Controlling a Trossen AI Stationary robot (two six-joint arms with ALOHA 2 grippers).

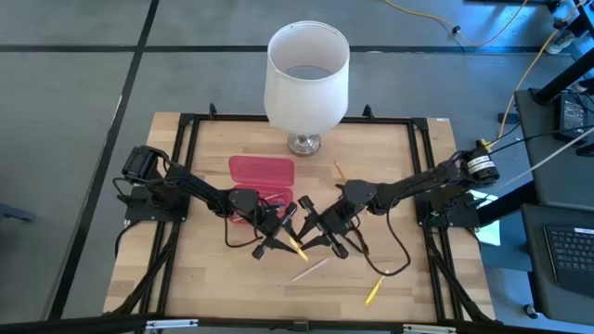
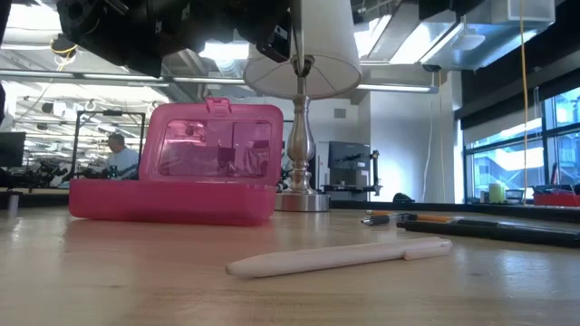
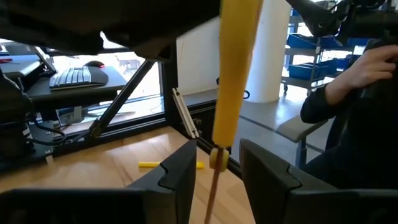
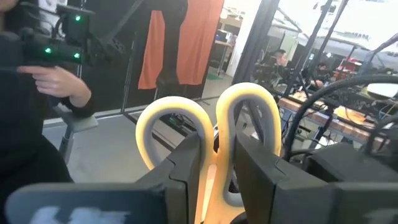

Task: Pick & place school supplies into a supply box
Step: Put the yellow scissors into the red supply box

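The yellow-handled scissors (image 4: 208,134) are above the table's middle, with my right gripper (image 4: 214,163) shut on them. My left gripper (image 3: 217,168) faces it from the table's left, open. Its two fingers stand on either side of a long yellow part (image 3: 233,81) without touching it. In the high view both grippers, left (image 1: 281,239) and right (image 1: 316,232), meet over a yellow bit (image 1: 297,247). The pink supply box (image 1: 262,176) lies behind them, its lid (image 2: 214,145) standing upright. A pale pen (image 2: 340,255) and a yellow pencil (image 1: 373,292) lie flat on the table. My right gripper pinches the scissors between its two fingers where the two yellow handle loops meet (image 4: 214,177). The fingers come level from the table's right. Both loops stick out past the fingertips, and the scissors are held up off the table.
A lamp with a big white shade (image 1: 307,79) stands at the far edge behind the box. A thin pencil (image 1: 339,172) lies right of the box, and dark pens (image 2: 408,218) lie farther right. A black frame (image 1: 422,186) rims the table. A person's hand (image 4: 59,81) shows beyond it.
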